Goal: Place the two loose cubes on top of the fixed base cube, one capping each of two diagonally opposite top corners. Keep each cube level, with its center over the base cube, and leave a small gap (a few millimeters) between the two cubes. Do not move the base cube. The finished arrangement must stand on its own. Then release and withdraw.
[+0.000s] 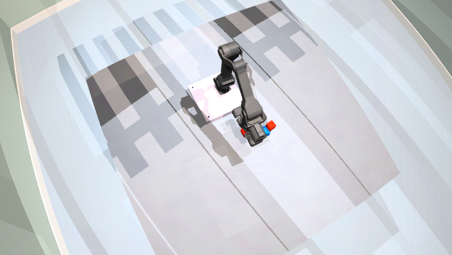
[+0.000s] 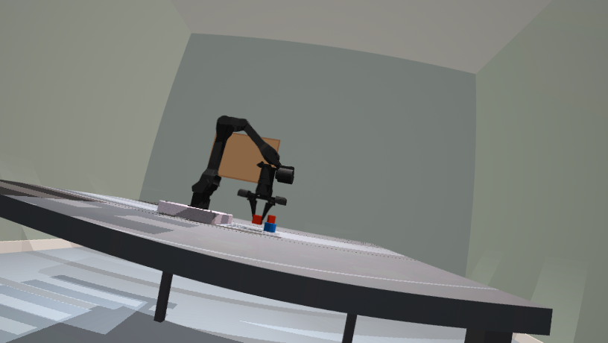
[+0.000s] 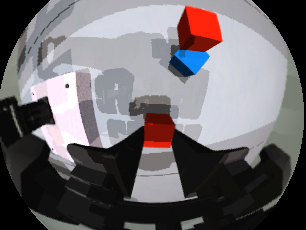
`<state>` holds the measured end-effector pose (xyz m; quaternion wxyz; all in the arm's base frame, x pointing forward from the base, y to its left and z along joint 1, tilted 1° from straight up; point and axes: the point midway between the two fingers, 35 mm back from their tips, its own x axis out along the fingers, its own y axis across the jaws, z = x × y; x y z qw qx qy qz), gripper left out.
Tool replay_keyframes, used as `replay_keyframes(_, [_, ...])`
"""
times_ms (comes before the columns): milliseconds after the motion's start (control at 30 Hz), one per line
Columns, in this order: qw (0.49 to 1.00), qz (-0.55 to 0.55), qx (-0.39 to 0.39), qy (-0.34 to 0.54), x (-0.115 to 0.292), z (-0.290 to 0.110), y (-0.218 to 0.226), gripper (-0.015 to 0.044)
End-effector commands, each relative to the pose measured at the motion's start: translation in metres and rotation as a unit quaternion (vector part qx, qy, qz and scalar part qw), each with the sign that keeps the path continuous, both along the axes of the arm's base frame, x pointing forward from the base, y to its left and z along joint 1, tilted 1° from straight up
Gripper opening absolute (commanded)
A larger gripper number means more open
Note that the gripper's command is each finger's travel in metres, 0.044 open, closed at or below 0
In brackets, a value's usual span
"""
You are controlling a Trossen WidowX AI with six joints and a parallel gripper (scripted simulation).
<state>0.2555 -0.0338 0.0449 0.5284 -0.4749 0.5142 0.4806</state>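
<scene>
Now I see my gripper [image 3: 157,128] lowered to the table [image 2: 383,272], and its two dark fingers are closed on the loose red cube [image 3: 158,128], one finger on each side of it. In the exterior view this cube [image 2: 256,218] is raised off the table, between the finger tips.

The blue base cube [image 3: 189,62] stands just beside, apart from the gripper. The second red cube [image 3: 201,27] is on top of it, over one corner; in the exterior view it [image 2: 271,218] stands on the blue cube [image 2: 269,227]. From the top camera, the arm [image 1: 245,91] covers most of the gripped cube [image 1: 242,132], and the blue cube [image 1: 266,130] and its red cap [image 1: 271,125] show at the other side of the wrist.

The arm stands on a white plate [image 1: 202,98]. I find no brand, label or readable writing on any cube or on the arm; the pictures are too coarse for small marks.
</scene>
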Motion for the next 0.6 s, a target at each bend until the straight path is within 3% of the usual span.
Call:
replay_keyframes(0, [1.0,0.002,-0.003,-0.006,0.003,0.016,-0.001,0.0105])
replay_keyframes(567, [1.0,0.002,-0.003,-0.005,-0.001,0.07,-0.002,0.0105])
